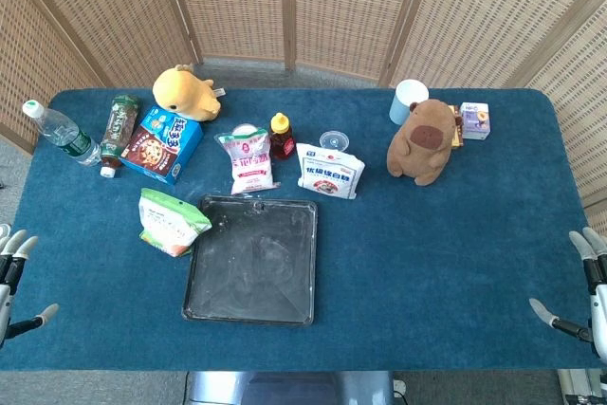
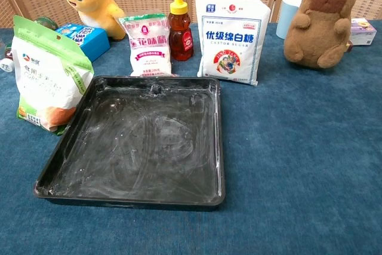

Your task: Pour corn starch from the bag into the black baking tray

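The black baking tray (image 1: 251,258) (image 2: 137,141) lies at the table's front centre, its floor smeared with white powder. A green-and-white bag (image 1: 171,222) (image 2: 51,79) stands upright against the tray's left rim. My left hand (image 1: 11,277) shows at the far left edge of the head view, fingers spread and holding nothing, well away from the bag. At the far right edge my right hand (image 1: 583,282) is likewise spread and empty. Neither hand appears in the chest view.
Behind the tray stand a pink-and-white bag (image 1: 248,160), a honey bottle (image 1: 281,136) and a white sugar bag (image 1: 329,171). A blue box (image 1: 161,144), bottles (image 1: 62,135) and a yellow plush (image 1: 187,92) sit back left. A brown plush (image 1: 422,142) and a cup (image 1: 409,101) sit back right.
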Robot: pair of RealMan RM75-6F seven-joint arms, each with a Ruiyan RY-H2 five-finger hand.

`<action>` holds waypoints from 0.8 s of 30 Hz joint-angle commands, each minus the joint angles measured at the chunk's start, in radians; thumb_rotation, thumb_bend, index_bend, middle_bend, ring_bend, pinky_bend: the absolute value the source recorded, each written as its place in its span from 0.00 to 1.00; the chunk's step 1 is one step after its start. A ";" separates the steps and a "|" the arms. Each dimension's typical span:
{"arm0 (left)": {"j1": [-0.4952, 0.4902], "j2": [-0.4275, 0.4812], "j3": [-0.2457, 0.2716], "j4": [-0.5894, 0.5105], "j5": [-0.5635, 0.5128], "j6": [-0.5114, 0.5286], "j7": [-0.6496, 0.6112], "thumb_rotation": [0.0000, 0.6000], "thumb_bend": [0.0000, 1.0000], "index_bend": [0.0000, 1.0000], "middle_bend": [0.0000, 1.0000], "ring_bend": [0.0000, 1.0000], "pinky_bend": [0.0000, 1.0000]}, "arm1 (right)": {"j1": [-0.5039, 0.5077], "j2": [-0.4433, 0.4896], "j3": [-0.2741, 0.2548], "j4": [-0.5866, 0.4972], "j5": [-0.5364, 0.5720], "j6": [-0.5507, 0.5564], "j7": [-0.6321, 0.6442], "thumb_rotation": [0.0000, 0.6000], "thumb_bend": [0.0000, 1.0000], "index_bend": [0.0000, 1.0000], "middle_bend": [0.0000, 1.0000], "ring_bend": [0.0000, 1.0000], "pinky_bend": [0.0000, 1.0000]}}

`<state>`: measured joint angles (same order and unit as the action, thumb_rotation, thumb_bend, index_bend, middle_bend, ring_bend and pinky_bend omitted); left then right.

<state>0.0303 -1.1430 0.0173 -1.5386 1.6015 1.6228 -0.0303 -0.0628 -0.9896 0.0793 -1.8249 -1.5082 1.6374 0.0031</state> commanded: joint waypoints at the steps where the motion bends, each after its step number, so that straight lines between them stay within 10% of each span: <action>1: 0.001 -0.002 -0.001 0.001 -0.001 0.001 0.000 1.00 0.13 0.00 0.00 0.00 0.02 | -0.001 -0.004 0.003 0.002 0.003 0.004 -0.005 0.83 0.03 0.05 0.00 0.00 0.00; 24: -0.203 -0.091 -0.142 0.173 -0.197 -0.325 -0.369 1.00 0.13 0.00 0.00 0.00 0.02 | 0.007 -0.001 -0.007 -0.004 0.009 -0.031 0.007 0.83 0.03 0.05 0.00 0.00 0.00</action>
<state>-0.1425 -1.2132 -0.1062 -1.3848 1.4246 1.3325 -0.3764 -0.0561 -0.9907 0.0717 -1.8285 -1.4994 1.6062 0.0106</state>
